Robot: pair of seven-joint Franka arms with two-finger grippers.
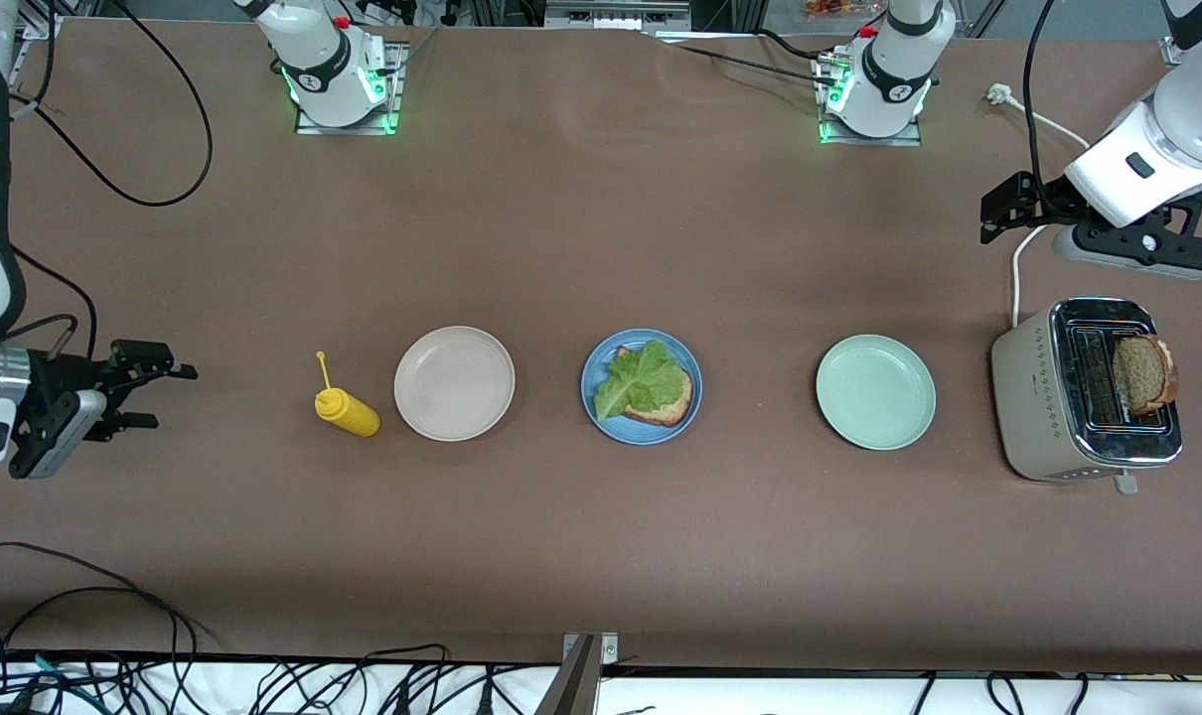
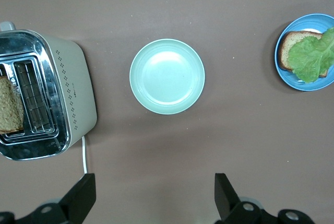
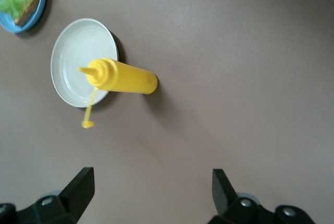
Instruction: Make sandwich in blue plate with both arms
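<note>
On the blue plate (image 1: 593, 377), mid-table, lettuce (image 1: 639, 377) covers one bread slice (image 1: 673, 405). The second slice (image 1: 1143, 373) stands in the toaster (image 1: 1078, 397), light and crumbly; pinch its crust gently. Left gripper (image 1: 998, 214) and right gripper (image 1: 159, 395) both hang released, holding nothing.

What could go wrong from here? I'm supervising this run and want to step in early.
1. The second brown bread slice stands in a slot of the beige toaster; the open left gripper, hovering beside the toaster, may pinch it poorly or tip the toaster.
2. The ruffled green lettuce leaf lies loose on the bread in the round blue plate; placing the top slice could push it off.
3. The open right gripper moves near the yellow squeeze bottle and might topple it.
</note>
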